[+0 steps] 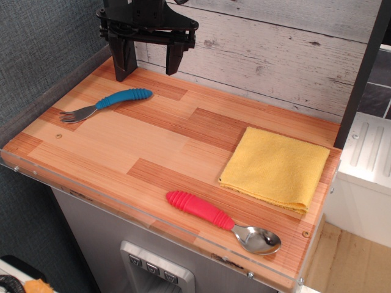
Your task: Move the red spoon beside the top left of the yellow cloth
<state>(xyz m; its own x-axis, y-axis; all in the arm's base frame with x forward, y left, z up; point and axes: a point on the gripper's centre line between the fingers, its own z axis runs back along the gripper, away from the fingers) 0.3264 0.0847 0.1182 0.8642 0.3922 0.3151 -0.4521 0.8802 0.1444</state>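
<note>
The red spoon [221, 221] lies near the lower edge of the wooden counter [153, 140], bowl toward the lower right, just below the yellow cloth [276, 167] and apart from it. A blue-handled fork [107, 104] rests well away at the upper left. Above it, at the top of the frame, the black gripper [148, 63] hangs with its fingers spread, holding nothing.

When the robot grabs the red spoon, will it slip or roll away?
Probably not much. The red spoon has a thick ribbed handle, which likely gives the gripper some hold. Its round handle might roll a little, but the wide metal bowl should stop it. It looks stiff, not bendy.
</note>
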